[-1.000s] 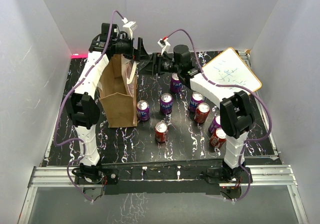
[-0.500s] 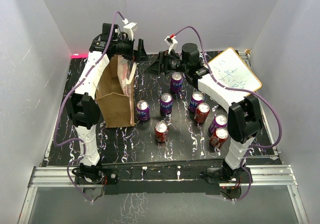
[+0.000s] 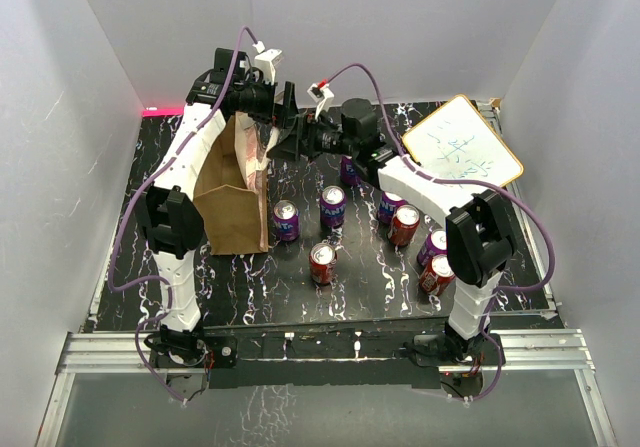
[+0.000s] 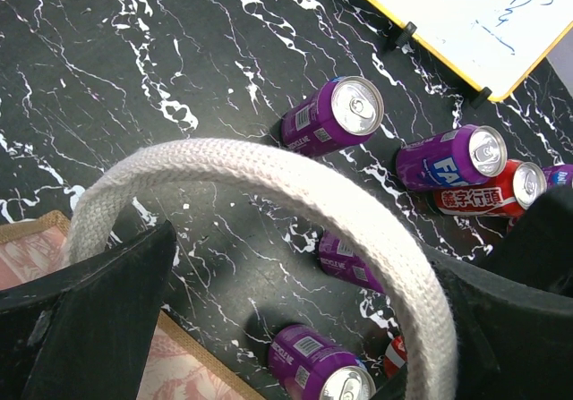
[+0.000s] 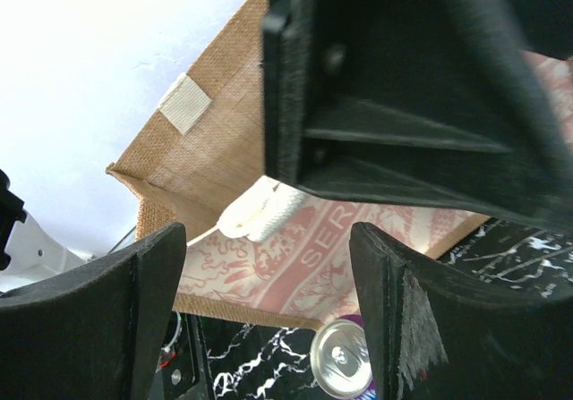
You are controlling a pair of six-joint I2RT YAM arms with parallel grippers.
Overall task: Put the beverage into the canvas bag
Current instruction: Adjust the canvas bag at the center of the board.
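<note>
Brown, kraft-coloured canvas bag [image 3: 232, 202] stands at the left of the black marbled table [image 3: 370, 277], its mouth open upward and faint reddish print on its side. The left end effector [image 3: 283, 102] hangs above the bag's far right corner with its fingers spread wide. One cream loop handle [image 4: 269, 176] arches across the gap between them. The right end effector [image 5: 269, 234] is just beside it at the bag's rim, also spread, gripping nothing. Purple cans [image 3: 286, 221] and red cans [image 3: 322, 264] stand on the table right of the bag, none in it. A yellow-framed whiteboard [image 3: 462, 147] lies at the far right.
</note>
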